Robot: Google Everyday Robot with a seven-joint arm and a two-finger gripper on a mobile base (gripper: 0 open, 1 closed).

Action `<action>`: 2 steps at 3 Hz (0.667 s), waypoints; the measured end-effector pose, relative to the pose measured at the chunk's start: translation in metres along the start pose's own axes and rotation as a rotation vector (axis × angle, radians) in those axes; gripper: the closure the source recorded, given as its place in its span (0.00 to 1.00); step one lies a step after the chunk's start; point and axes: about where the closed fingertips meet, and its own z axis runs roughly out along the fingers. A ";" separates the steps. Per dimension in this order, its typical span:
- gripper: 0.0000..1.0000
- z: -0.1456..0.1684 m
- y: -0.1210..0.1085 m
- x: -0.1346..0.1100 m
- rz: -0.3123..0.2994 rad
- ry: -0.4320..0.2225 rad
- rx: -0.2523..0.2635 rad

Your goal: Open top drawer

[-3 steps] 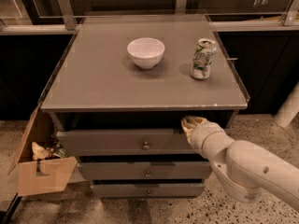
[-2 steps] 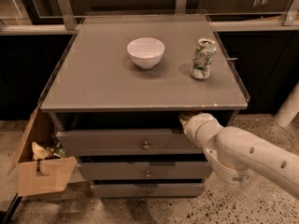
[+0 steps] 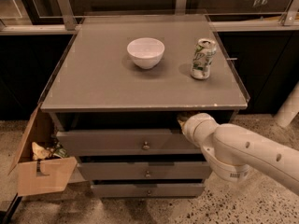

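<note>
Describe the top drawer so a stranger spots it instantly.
Find the square grey cabinet. Of three stacked grey drawer fronts, the top drawer sits directly under the cabinet's top, with the robot's claw at its right end. It is wider and taller than the two slimmer fronts below.

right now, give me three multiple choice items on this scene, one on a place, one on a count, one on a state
1. Where is the gripper?
A. on the floor
B. at the right end of the top drawer, just under the cabinet top
C. inside the bottom drawer

2. How many things stand on the cabinet top?
A. two
B. four
C. none

3. The top drawer is:
A. flush shut
B. pulled out a little
C. taken out

Answers: 1 B, the gripper sits at the drawer's upper right edge; 2 A, only the white bowl and the can stand there; 3 B, a dark gap shows behind its front.
</note>
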 end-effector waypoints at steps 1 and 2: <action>1.00 0.005 0.003 0.002 -0.017 0.024 -0.007; 1.00 0.008 0.008 0.010 -0.059 0.052 -0.020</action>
